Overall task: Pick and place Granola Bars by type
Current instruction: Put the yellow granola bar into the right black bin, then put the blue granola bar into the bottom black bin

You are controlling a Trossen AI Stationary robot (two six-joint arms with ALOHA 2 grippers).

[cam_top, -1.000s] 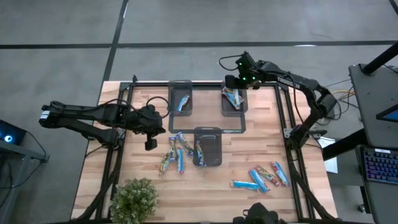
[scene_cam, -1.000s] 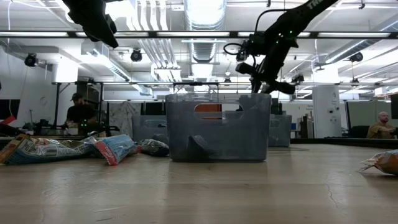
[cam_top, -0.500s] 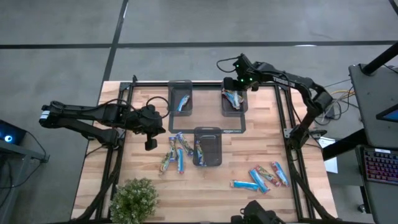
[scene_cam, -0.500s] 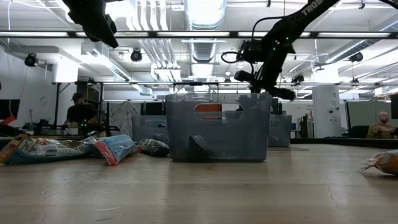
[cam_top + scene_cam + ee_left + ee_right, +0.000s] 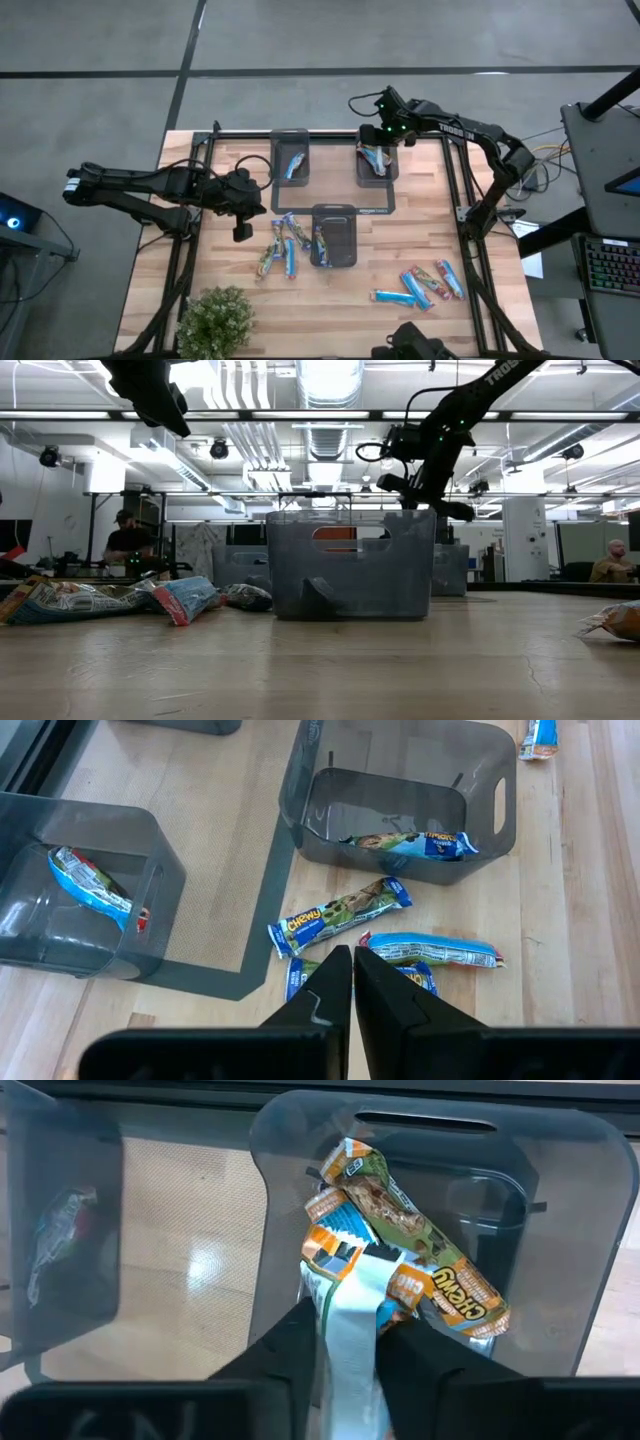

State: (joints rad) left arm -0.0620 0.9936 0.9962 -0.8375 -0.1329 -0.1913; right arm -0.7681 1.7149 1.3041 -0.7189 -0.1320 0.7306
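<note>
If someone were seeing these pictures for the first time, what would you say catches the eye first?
Probably the right gripper poised over the far right tray, a wrapped bar between its fingers above the orange-labelled bars already inside. Next come the loose bars scattered beside the middle tray, just past the shut left gripper. A leafy plant sits at the table's near left corner.

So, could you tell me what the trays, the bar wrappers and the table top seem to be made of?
Trays: apparently smoky translucent plastic; the bars inside show through the glossy walls. Granola bar wrappers: likely thin printed film, crinkled and shiny, with crimped ends. Table top: looks like light wood, with plank seams and grain, satin finish.
</note>
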